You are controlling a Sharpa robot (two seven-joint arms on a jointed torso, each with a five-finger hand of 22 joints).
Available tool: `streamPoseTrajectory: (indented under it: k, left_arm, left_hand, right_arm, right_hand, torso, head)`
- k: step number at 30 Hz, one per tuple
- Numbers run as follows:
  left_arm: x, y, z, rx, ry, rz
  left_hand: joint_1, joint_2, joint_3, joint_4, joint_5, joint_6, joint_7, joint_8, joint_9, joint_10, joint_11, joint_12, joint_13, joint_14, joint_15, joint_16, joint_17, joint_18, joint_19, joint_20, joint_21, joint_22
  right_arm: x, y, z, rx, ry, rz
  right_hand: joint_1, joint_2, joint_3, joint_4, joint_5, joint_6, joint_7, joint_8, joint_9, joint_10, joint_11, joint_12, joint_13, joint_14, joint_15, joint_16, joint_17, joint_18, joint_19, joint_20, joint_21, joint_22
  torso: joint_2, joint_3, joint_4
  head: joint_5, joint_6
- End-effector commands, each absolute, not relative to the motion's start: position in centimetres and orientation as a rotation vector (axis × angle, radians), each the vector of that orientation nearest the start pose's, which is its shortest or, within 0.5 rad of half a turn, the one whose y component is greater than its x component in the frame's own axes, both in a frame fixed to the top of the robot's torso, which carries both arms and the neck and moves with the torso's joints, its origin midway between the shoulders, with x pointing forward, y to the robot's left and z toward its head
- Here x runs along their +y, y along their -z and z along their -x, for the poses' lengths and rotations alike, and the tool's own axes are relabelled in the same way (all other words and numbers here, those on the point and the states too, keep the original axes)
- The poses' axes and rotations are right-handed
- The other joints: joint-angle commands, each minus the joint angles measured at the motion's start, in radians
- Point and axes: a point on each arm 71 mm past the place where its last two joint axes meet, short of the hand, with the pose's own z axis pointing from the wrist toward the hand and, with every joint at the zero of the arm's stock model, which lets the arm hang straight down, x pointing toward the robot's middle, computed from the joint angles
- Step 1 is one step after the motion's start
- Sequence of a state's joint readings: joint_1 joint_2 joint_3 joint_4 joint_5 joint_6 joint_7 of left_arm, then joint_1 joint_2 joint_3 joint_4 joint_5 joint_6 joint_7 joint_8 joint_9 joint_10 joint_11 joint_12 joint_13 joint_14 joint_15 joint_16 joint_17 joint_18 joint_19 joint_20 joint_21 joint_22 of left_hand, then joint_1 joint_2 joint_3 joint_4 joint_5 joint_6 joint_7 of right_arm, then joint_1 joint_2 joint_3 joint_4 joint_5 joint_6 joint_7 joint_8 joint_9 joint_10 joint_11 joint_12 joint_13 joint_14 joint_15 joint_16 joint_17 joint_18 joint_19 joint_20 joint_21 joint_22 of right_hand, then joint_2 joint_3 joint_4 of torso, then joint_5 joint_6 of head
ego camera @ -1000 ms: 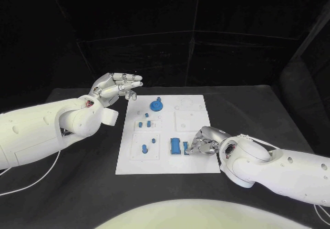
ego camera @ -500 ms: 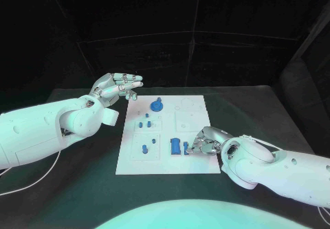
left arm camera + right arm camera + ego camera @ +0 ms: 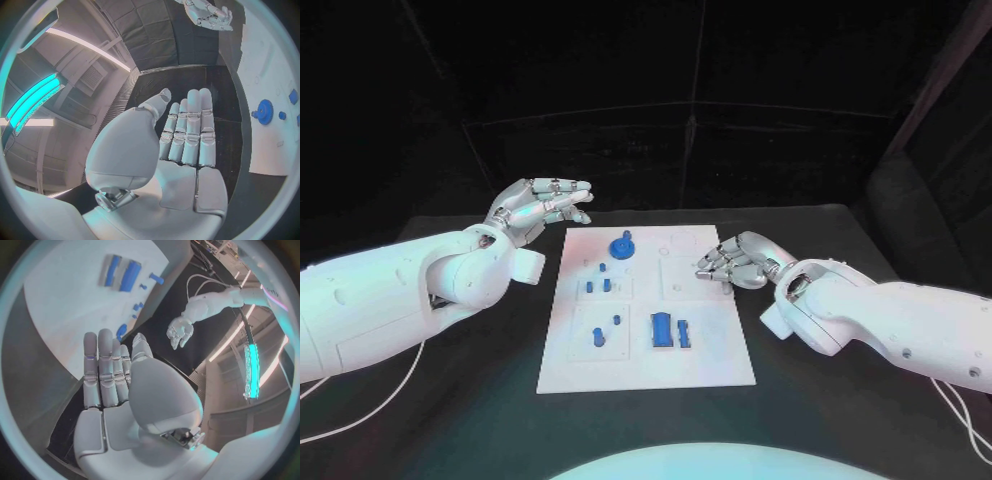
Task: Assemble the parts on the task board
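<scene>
Both hands hold nothing. Robot's right hand (image 3: 733,262) hovers above the right edge of the task board (image 3: 646,365), about halfway up its length, with the fingers apart and bent loosely downward; its own wrist view shows the palm (image 3: 119,405) bare and the fingers straight, side by side. Left hand (image 3: 538,207) hangs off the board's far left corner, above the black table (image 3: 473,400), fingers spread and slightly curled; the left wrist view shows its palm (image 3: 181,165) bare as well, fingers extended.

Blue parts sit on the white board between the 2 hands. A round gear-like part (image 3: 623,245) stands near the far end, just beside the left hand's fingertips but apart from them. Several small pegs (image 3: 599,284) stand in a cluster below the gear. Nearer the robot, a wide blue block (image 3: 661,330) lies flat with a slimmer bar (image 3: 685,333) just beside it, and 2 small pieces sit to their left. The block and bar lie nearer the robot than the right hand, clear of its fingers.
</scene>
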State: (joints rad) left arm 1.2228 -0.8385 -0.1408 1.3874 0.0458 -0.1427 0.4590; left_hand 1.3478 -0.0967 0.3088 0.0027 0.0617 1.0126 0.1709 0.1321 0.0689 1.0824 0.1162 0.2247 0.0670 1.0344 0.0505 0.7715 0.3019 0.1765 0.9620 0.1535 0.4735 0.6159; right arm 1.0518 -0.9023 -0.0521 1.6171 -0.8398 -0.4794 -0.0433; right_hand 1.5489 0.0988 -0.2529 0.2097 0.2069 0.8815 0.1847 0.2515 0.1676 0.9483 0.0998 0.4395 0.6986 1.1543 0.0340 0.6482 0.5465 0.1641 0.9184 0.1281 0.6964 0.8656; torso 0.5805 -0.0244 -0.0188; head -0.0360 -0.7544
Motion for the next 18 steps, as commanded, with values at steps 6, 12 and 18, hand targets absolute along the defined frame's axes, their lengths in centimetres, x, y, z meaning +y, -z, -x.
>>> streamPoseTrajectory:
  k: [6,12,18]
  left_arm:
    - [24.5,22.6,-52.3,1.334,1.535,1.239]
    - [24.5,23.9,-53.8,1.287,1.466,1.252]
    - [24.4,24.7,-54.2,1.28,1.419,1.265]
  left_hand:
    - [0.008,0.016,-0.006,0.021,0.001,-0.006,-0.001,-0.013,-0.003,0.011,0.015,-0.055,-0.004,-0.042,0.049,-0.303,-0.118,-0.002,-0.136,0.053,-0.2,-0.148]
    - [0.013,0.021,-0.037,0.028,0.0,-0.021,-0.018,-0.047,-0.004,-0.028,0.057,-0.13,-0.004,-0.092,0.098,-0.494,-0.19,0.009,-0.251,0.119,-0.338,-0.263]
    - [0.021,0.037,-0.067,0.028,0.001,-0.019,-0.019,-0.065,-0.004,-0.048,0.068,-0.16,-0.005,-0.082,0.106,-0.573,-0.215,0.01,-0.237,0.126,-0.361,-0.308]
  right_arm:
    - [-22.9,24.7,-49.9,1.523,-1.274,-0.844]
    - [-22.6,24.6,-52.9,1.445,-1.336,-0.875]
    - [-22.1,24.7,-53.7,1.43,-1.364,-0.875]
  right_hand:
    - [0.047,0.024,-0.022,-0.042,-0.02,0.026,0.019,-0.075,-0.051,0.058,0.051,-0.239,-0.39,-0.123,0.077,-0.409,-0.278,0.017,-0.073,0.091,-0.366,-0.289]
    - [-0.004,0.04,-0.038,-0.1,-0.026,0.065,0.017,-0.147,-0.085,0.094,0.058,-0.312,-0.562,-0.068,0.09,-0.531,-0.399,0.02,-0.001,0.103,-0.485,-0.413]
    - [-0.036,0.058,-0.036,-0.142,-0.023,0.084,0.022,-0.18,-0.096,0.116,0.059,-0.351,-0.624,-0.029,0.087,-0.571,-0.453,0.019,0.05,0.101,-0.531,-0.471]
  torso:
    - [-0.064,-0.0076,-0.0002]
    - [-0.083,-0.0021,-0.0041]
    - [-0.09,0.0024,0.0004]
  head:
    - [0.001,0.069]
    - [0.009,0.093]
    - [0.006,0.107]
